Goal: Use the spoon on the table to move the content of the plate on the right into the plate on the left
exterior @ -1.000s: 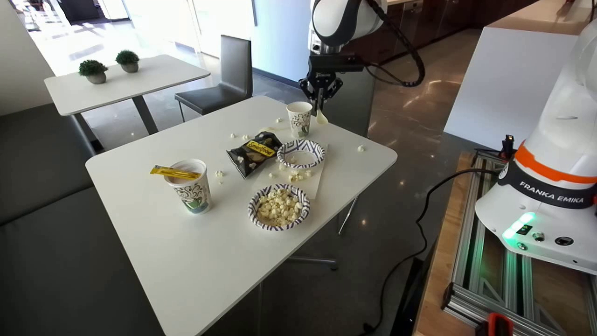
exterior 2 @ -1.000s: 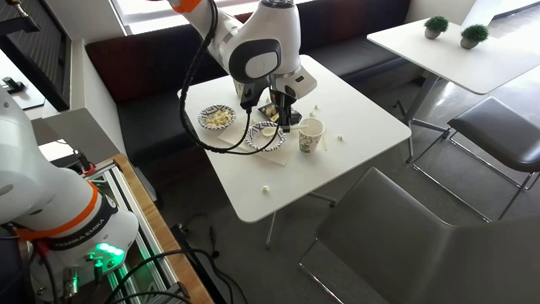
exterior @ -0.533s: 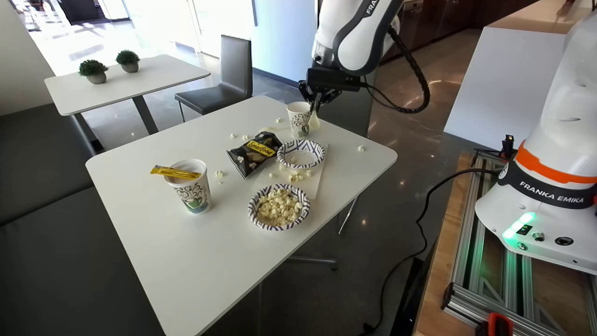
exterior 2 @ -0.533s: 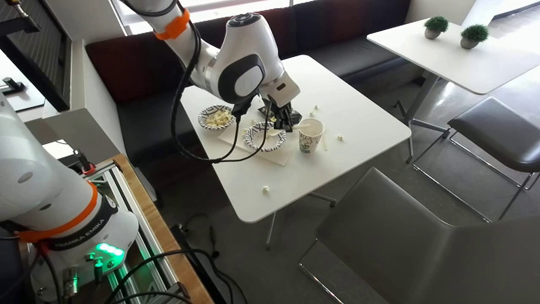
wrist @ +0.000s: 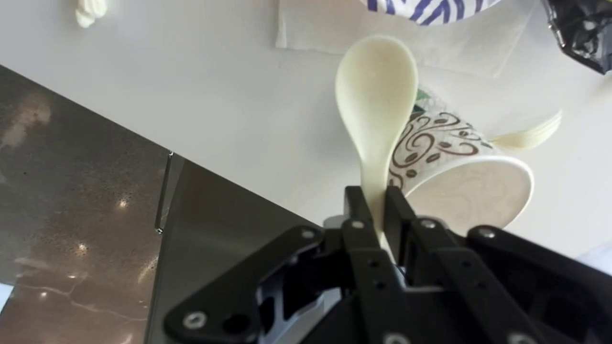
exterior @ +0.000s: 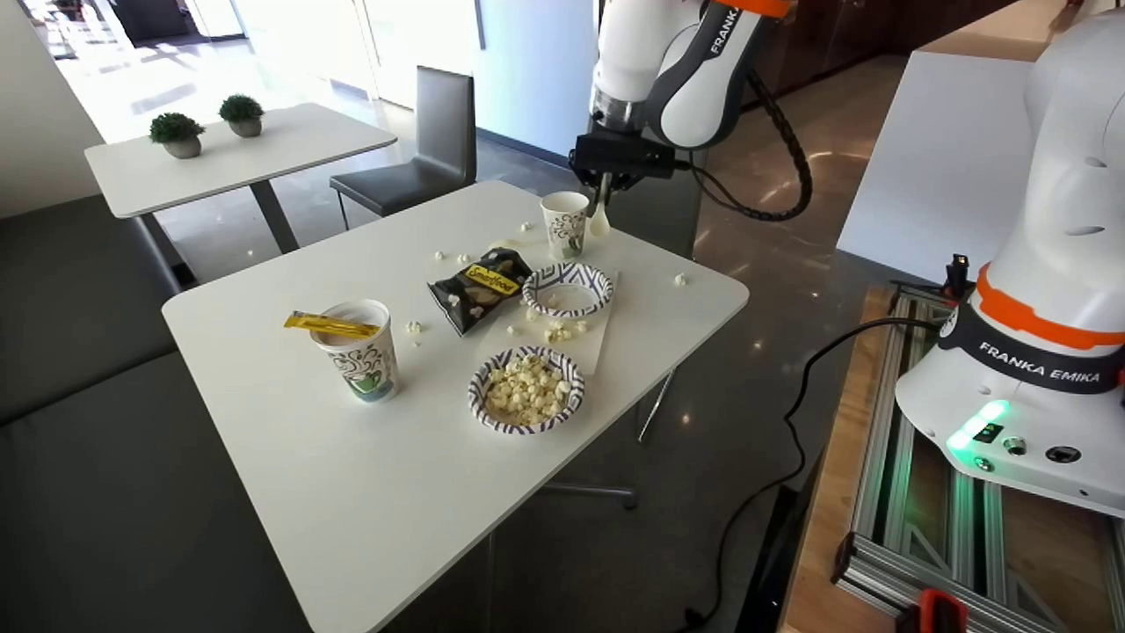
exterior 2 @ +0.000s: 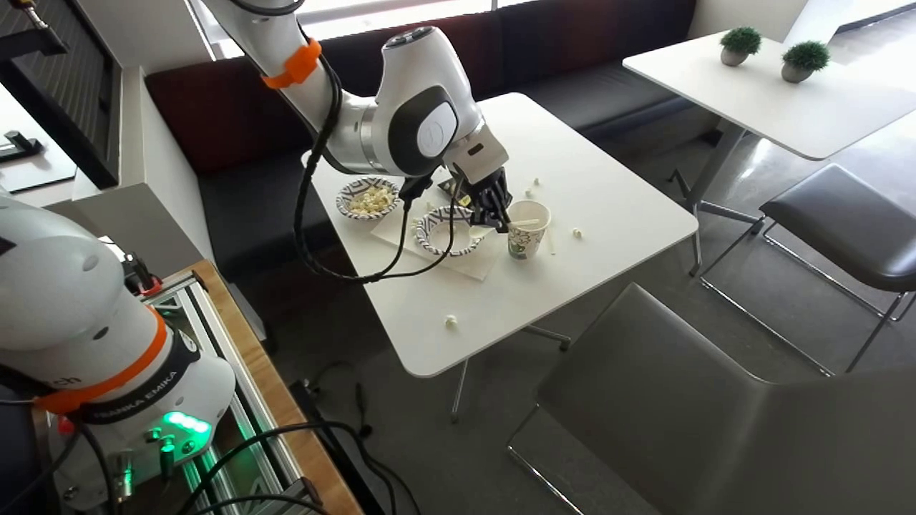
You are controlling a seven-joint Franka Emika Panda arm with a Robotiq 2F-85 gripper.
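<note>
Okay, spoon (wrist: 377, 86): probably light, stiffish plastic, smooth enough to twist or slip once loaded; handle is the place to hold, clear of the scoop end. Pincer (wrist: 374, 205) has it pinched by that handle, scoop jutting out ahead, seemingly above the counter (wrist: 215, 119). Patterned paper cup (wrist: 435, 143) just beside it, contact unclear. Nearly bare plate (exterior: 576, 301) close to the cup; popcorn-filled plate (exterior: 525, 429) further off.

A long bench (exterior 2: 247, 207), white tables (exterior: 369, 475), chairs (exterior: 445, 127) and potted plants (exterior: 176, 132) mark a café-like seating area.
</note>
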